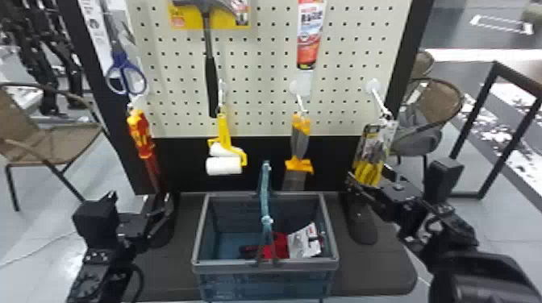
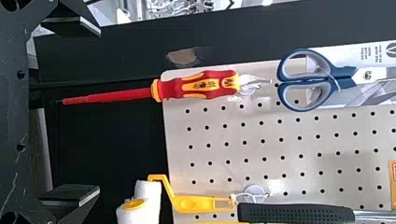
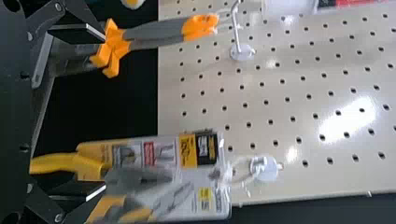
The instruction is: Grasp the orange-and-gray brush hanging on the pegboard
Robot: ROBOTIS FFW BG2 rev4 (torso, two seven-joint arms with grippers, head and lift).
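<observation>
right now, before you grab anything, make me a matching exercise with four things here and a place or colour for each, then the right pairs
1. orange-and-gray brush
2. screwdriver
3. scissors
4. basket

A. blue handles
B. below the pegboard, with a red item inside
C. hangs between the paint roller and the pliers pack
D. red-and-yellow handle

Pairs: 1-C, 2-D, 3-A, 4-B

At lower centre, the basket [image 1: 264,266] stands on the desk [image 1: 375,262]; behind it, on the pegboard [image 1: 258,80], the brush [image 1: 299,141] hangs right of the roller [image 1: 224,165].
</observation>
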